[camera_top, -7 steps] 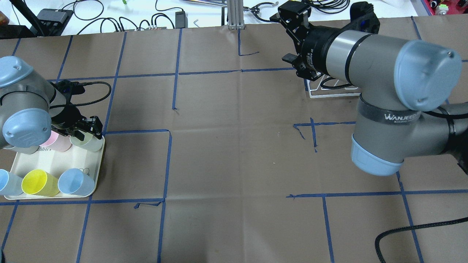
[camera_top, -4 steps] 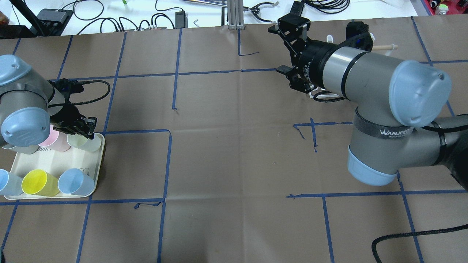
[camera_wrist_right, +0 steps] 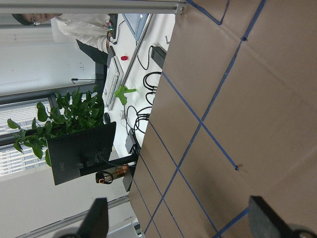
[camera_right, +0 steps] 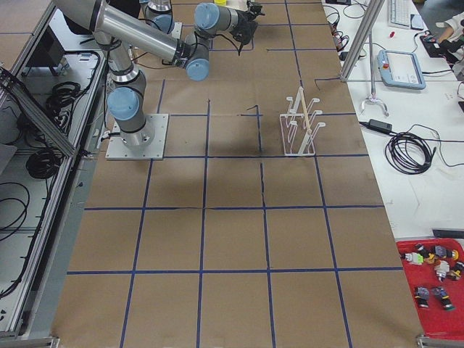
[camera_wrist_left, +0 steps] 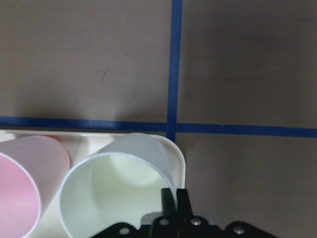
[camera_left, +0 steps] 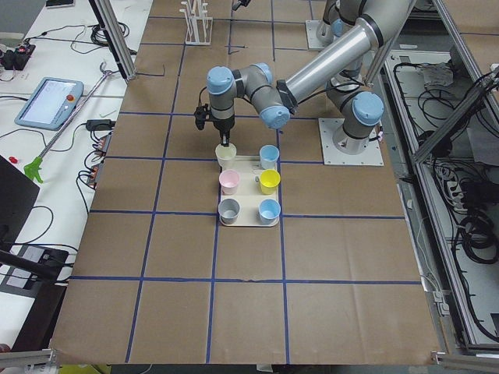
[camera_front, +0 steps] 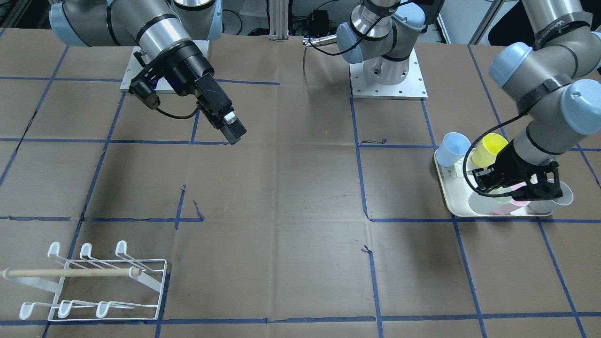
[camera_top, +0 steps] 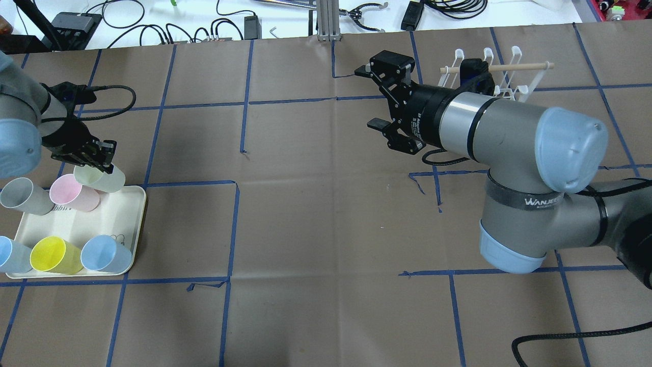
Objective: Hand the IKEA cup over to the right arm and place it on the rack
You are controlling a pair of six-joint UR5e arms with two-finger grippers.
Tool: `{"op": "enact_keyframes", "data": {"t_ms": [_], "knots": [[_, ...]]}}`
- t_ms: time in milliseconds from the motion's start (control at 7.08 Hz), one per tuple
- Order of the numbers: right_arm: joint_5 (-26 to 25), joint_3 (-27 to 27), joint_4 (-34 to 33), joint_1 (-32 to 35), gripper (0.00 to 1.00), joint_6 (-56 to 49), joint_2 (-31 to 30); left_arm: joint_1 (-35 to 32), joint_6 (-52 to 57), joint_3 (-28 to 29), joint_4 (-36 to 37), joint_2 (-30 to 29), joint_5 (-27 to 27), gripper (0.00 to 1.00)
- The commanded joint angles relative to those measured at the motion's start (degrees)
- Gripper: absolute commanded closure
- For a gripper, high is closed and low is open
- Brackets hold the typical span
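My left gripper is shut on the rim of a pale green cup and holds it tilted over the far right corner of the cream tray. The left wrist view shows the fingertips pinching the cup's rim. My right gripper is open and empty, raised over the far middle of the table; it also shows in the front view and the right wrist view. The white wire rack with a wooden dowel stands at the far right, behind the right arm.
The tray holds a pink cup, a grey cup, a yellow cup and two light blue cups. An aluminium post and cables lie along the table's far edge.
My left gripper closed on the pale green cup's rim and moved it up and away, toward the tray's far edge. My right arm swung left and uncovered the rack.
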Motion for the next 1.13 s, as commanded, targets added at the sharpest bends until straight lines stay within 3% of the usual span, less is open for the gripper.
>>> {"op": "enact_keyframes", "data": {"t_ms": [0,141,424,707,848,989], "knots": [[0.4,1.4,-0.2,-0.5,0.00,-0.3,0.5,-0.3,-0.7,13.8,-18.6,1.7,0.0,1.00],[0.5,1.4,-0.2,-0.6,0.00,-1.6,1.1,-0.4,-1.2,20.1,-26.1,1.2,0.0,1.00],[0.1,1.4,-0.8,-1.5,0.00,-3.7,1.9,-1.2,0.1,22.0,-26.8,-0.3,-2.4,1.00],[-0.6,2.6,-15.3,-1.5,0.00,-3.0,5.6,-2.2,2.1,21.6,-23.7,-0.1,-18.5,1.00],[-0.6,2.4,-23.0,-1.5,0.00,-2.6,9.9,-2.6,3.7,21.4,-21.8,0.1,-23.7,1.00],[-0.6,2.7,-26.6,-1.4,0.00,-2.4,11.3,-3.0,10.4,19.5,-19.6,1.3,-31.8,1.00]]}}
